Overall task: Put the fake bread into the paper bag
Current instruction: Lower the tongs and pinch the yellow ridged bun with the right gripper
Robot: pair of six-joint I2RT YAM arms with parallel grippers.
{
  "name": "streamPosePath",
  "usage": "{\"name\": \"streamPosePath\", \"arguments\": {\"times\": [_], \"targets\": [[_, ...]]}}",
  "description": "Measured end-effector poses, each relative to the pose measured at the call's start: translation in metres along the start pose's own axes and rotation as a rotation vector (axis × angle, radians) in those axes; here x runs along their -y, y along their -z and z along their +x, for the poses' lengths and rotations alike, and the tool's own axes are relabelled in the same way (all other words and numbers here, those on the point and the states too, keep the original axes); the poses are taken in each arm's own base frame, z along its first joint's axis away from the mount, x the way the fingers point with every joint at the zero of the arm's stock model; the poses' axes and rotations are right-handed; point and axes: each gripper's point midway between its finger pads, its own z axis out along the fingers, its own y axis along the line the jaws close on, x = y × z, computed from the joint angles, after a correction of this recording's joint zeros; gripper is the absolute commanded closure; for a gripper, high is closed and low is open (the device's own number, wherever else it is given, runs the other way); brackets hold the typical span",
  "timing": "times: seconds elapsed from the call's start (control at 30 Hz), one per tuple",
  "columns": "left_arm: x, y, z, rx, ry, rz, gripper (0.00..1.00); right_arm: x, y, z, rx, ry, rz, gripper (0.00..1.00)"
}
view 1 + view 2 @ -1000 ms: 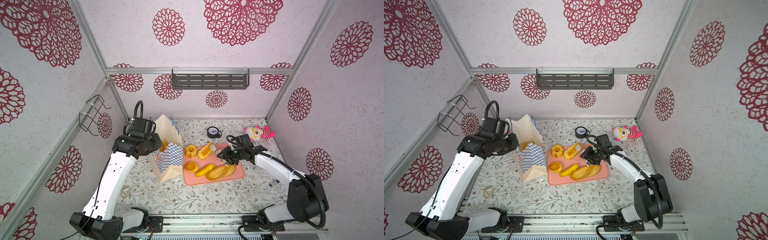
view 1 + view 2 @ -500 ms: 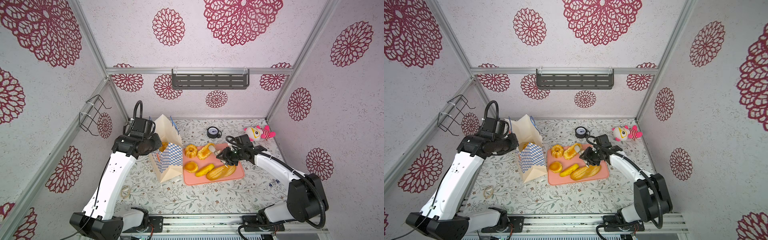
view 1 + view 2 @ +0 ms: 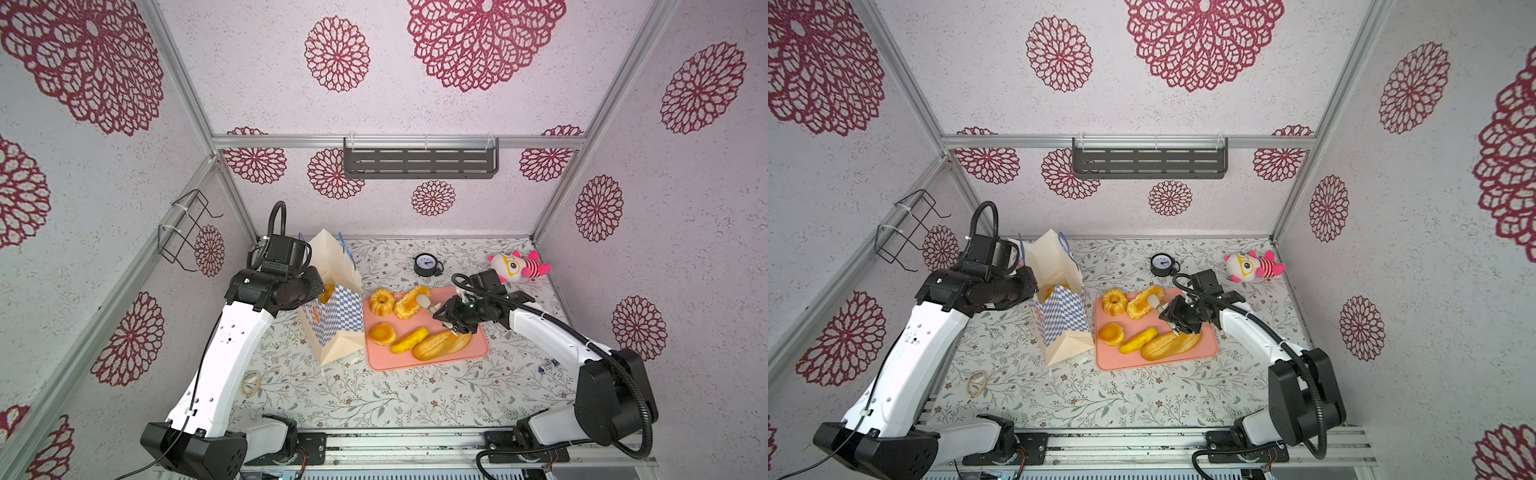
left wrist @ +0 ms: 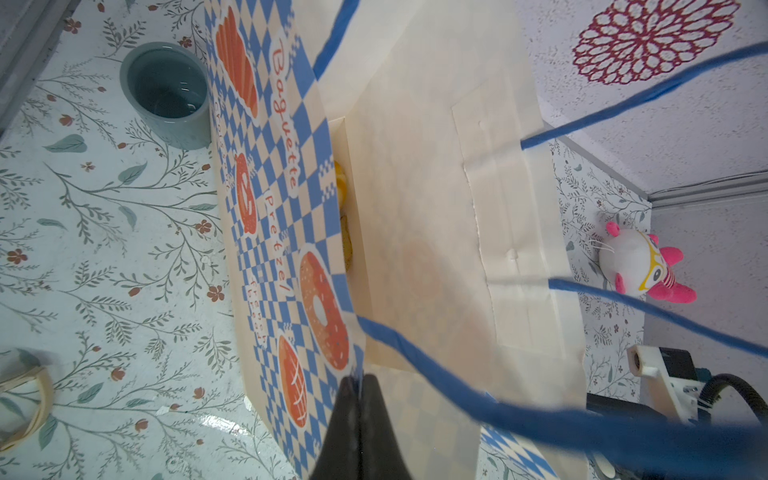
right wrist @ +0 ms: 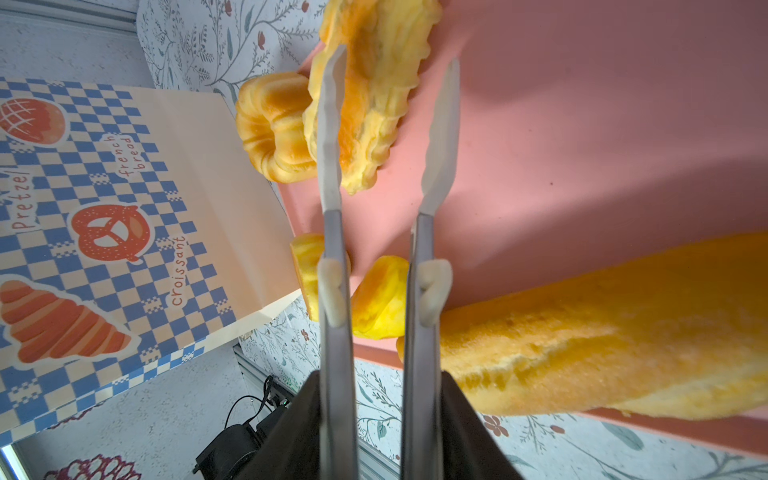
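The paper bag [image 3: 332,324] stands upright left of the pink tray [image 3: 478,353], with some fake bread [image 4: 343,187] showing inside it. My left gripper [image 4: 359,380] is shut on the bag's checkered rim. On the tray lie a fluted ring cake [image 3: 381,302], a fluted pastry [image 3: 409,305], a round bun [image 3: 382,333], a roll [image 3: 409,340] and a long loaf [image 3: 442,345]. My right gripper [image 5: 390,70] holds long metal tongs standing open above the tray. One tong tip overlaps the fluted pastry [image 5: 374,104], and the gap between them is empty.
A small black clock [image 3: 424,264] and a pink-and-white plush toy [image 3: 519,266] sit behind the tray. A teal cup [image 4: 166,95] stands beside the bag. A rubber band [image 3: 251,382] lies front left. A wire rack [image 3: 187,232] hangs on the left wall.
My right gripper has shifted slightly left over the tray toward the fluted pastry, and its fingers have spread a little. The left arm and the bag have not moved.
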Motion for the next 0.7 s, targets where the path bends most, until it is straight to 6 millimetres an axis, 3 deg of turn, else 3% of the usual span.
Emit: {"name": "streamPosePath", "arguments": {"times": [0.4,0.7], "targets": [[0.0,0.0,0.0,0.001,0.001,-0.001,1.0,-0.005,-0.011,-0.008,-0.008,-0.003,-0.021,0.64],[-0.001,0.0,-0.001,0.004,0.002,-0.004,1.0,-0.007,-0.011,-0.01,0.001,-0.012,-0.031,0.93]]}}
